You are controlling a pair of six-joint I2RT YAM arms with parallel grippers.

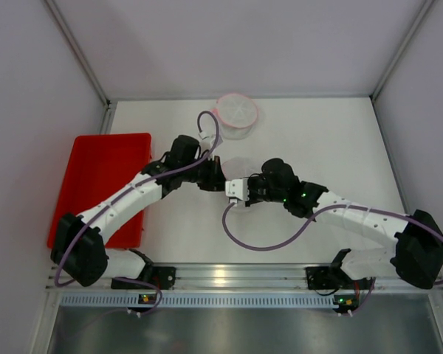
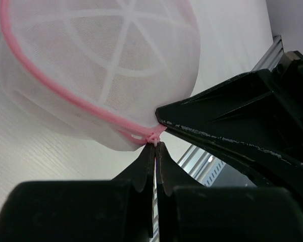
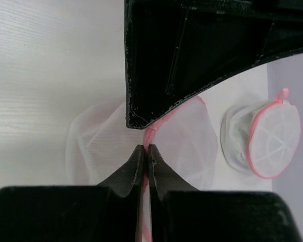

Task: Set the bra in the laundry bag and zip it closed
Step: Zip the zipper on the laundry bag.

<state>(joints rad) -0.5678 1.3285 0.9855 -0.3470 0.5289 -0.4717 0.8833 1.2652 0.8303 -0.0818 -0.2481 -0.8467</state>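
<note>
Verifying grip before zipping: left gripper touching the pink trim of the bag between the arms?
Touching. Left wrist view: the left gripper, shut, pinches the pink trim at the mesh bag's lower edge, no gap visible.

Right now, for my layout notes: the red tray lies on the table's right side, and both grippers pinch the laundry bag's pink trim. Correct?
Wrong side: the top external view shows the red tray on the left side of the table. The left gripper and right gripper do pinch the pink trim of the laundry bag.

Laundry bag (image 2: 91, 75): white mesh, pink trim, no lettering legible.
Red tray (image 1: 96, 184): no label readable.
Text elsewhere: none legible from where I stand.
</note>
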